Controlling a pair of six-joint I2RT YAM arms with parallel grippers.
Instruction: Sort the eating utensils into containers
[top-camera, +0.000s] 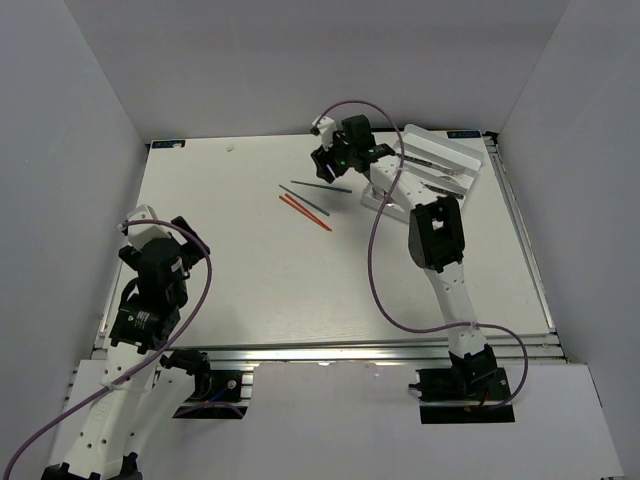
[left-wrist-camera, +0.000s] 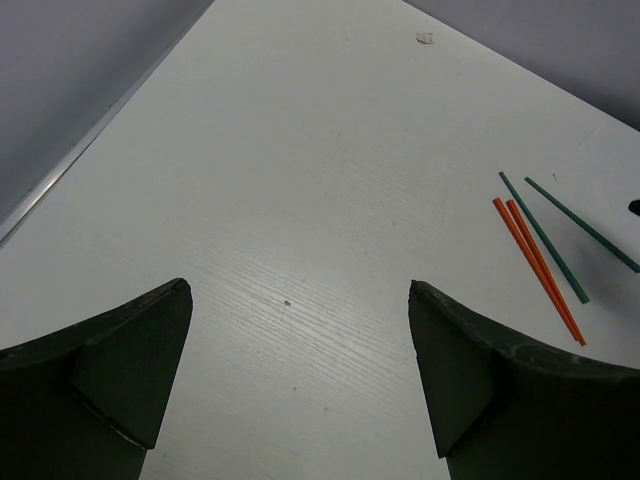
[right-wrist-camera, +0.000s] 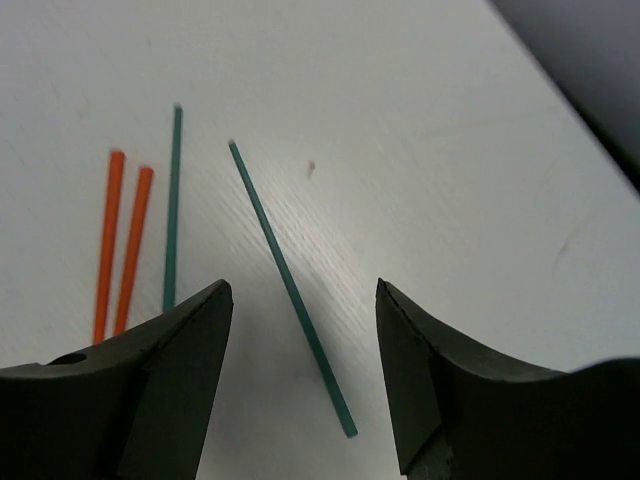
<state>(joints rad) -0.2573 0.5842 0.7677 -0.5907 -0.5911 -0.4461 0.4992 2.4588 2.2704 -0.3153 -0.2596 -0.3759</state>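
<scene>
Fingers (right-wrist-camera: 190, 360) of the right gripper (right-wrist-camera: 303, 285) are standing wide apart in the right wrist view, gripping nothing. 1 green chopstick (right-wrist-camera: 290, 285) is lying flat on the table (right-wrist-camera: 450, 150) and running straight through the gap between them. Its long axis is crossing the closing line at a slight slant, so I judge the coming move is calling for a descent and a squeeze. How high the tips are hanging above the surface I cannot tell. A 2nd green chopstick (right-wrist-camera: 173, 205) and 2 red-orange chopsticks (right-wrist-camera: 120, 245) are lying just beside it, outside the gap. The tray (top-camera: 445, 150) is not showing in this view.

In the left wrist view, the left gripper (left-wrist-camera: 300, 290) is also gaping fully and carrying nothing, over bare table. All 4 chopsticks are showing well off toward its right, none between its tips.

In the top view, the right gripper is reaching just left of the tray, over the chopsticks, which are lying near the tray's left side with their long axes slanting away from it. The left gripper is sitting well apart from the tray, so the right arm is the nearer. Only this view is showing the tray; something thin seems to be lying in its slots, too small to name. Only the right wrist view is showing the chopstick lining up inside the gap.
</scene>
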